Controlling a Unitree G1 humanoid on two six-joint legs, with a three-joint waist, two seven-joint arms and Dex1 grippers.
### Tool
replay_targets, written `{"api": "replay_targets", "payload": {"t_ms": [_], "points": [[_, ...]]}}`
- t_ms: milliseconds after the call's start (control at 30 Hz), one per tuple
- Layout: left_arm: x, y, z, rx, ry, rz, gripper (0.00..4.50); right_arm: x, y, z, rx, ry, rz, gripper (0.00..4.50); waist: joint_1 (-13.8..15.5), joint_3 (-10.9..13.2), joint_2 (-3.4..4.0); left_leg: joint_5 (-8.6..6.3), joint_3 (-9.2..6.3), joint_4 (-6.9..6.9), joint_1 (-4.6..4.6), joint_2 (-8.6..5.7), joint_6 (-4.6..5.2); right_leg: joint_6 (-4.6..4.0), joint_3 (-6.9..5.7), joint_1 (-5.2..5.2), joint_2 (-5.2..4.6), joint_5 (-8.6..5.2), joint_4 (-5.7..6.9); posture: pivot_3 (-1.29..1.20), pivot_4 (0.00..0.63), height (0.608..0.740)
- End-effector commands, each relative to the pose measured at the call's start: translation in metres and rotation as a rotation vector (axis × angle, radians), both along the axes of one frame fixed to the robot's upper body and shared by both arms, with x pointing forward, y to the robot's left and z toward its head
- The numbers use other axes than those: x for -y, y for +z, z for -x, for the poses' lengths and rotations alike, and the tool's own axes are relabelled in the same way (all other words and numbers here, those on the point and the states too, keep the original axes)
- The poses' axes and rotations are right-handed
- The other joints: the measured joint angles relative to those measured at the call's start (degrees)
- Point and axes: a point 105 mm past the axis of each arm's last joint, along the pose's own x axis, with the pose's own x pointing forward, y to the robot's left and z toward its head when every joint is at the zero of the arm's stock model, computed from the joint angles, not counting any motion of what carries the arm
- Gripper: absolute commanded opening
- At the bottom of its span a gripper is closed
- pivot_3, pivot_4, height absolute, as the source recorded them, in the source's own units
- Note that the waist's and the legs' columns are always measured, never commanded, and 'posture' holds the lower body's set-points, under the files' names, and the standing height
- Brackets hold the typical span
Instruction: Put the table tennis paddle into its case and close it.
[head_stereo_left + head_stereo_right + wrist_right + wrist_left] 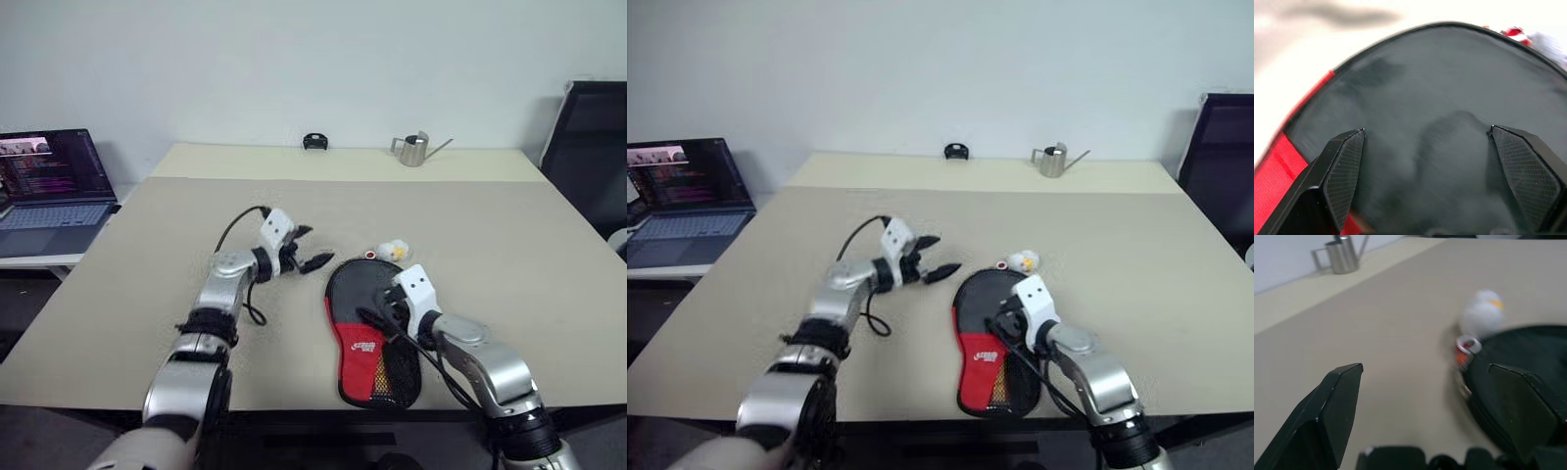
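We see the case (367,328) lying flat on the beige table (509,245), just right of centre in the lower half of the head view. It looks shut: a round black upper part, a red lower part with a white logo, and black mesh along its right side. We cannot tell whether the paddle is inside.

We judge the case light and soft, a fabric cover that would sag if lifted by one edge. The red zipper pull (1467,346) at its far rim, beside a small white and yellow object (394,251), looks like the place to take hold.

The left gripper (306,249) hangs just left of the case, fingers spread, holding nothing. The right gripper (1426,142) hovers over the black fabric, fingers wide apart, also holding nothing.
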Motion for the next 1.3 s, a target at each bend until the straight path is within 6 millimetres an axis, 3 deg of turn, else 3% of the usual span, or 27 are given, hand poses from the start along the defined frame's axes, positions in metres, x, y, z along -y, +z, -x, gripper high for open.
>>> {"api": "replay_targets", "payload": {"t_ms": [33, 300, 567, 733, 900, 1033, 1300], "points": [[0.008, 0.032, 0.014, 0.076, -0.087, 0.028, 4.47, 0.005, -0.012, 0.011, -0.096, 0.046, 0.004, 4.5, 0.3, 0.0, 0.0, 0.0, -0.04, 0.01, 0.0, -0.01, 0.0, 0.0, -0.06, 0.02, -0.02, 0.0, 0.0, 0.0, 0.15, 0.74], [0.04, 0.038, 0.051, 0.038, -0.33, 0.006, 4.47, 0.01, 0.044, 0.03, -0.048, 0.225, -0.098, 4.5, 0.3, 0.3, 0.32, -0.01, -0.03, 0.01, -0.04, -0.03, 0.02, 0.0, -0.04, 0.0, 0.0, 0.0, -0.01, 0.0, 0.15, 0.74], [0.076, 0.009, 0.054, 0.004, -0.424, -0.063, 4.47, 0.065, 0.085, 0.028, 0.01, 0.143, -0.045, 4.5, 0.5, 0.4, 0.39, -0.03, 0.0, 0.01, -0.08, -0.05, 0.05, 0.01, -0.03, 0.0, 0.0, -0.01, -0.07, 0.0, 0.15, 0.74], [0.087, -0.01, 0.039, 0.086, -0.387, -0.174, 4.47, 0.08, 0.099, 0.019, 0.059, 0.08, -0.029, 4.5, 0.4, 0.5, 0.36, -0.04, 0.03, -0.01, -0.07, 0.0, 0.07, 0.01, 0.01, -0.02, 0.1, -0.01, -0.07, 0.0, 0.15, 0.74], [0.097, -0.017, 0.03, 0.094, -0.36, -0.144, 4.47, 0.083, 0.108, 0.006, 0.105, 0.0, -0.047, 4.5, 0.4, 0.5, 0.34, -0.06, 0.1, 0.0, -0.1, -0.01, 0.12, 0.01, 0.09, -0.04, 0.09, -0.01, -0.09, 0.0, 0.15, 0.74], [0.103, -0.033, 0.033, 0.042, -0.381, -0.152, 4.47, 0.079, 0.11, 0.004, 0.116, -0.004, -0.047, 4.5, 0.6, 0.5, 0.35, -0.09, 0.1, 0.0, -0.15, -0.01, 0.17, 0.02, 0.07, -0.06, 0.08, -0.02, -0.13, 0.0, 0.15, 0.74], [0.096, -0.068, 0.037, -0.086, -0.386, -0.235, 4.47, 0.074, 0.122, -0.005, 0.142, -0.019, -0.081, 4.5, 0.6, 0.5, 0.35, -0.13, 0.14, 0.01, -0.11, -0.02, 0.23, 0.03, 0.1, -0.04, 0.08, -0.02, -0.12, 0.0, 0.15, 0.74]]}}
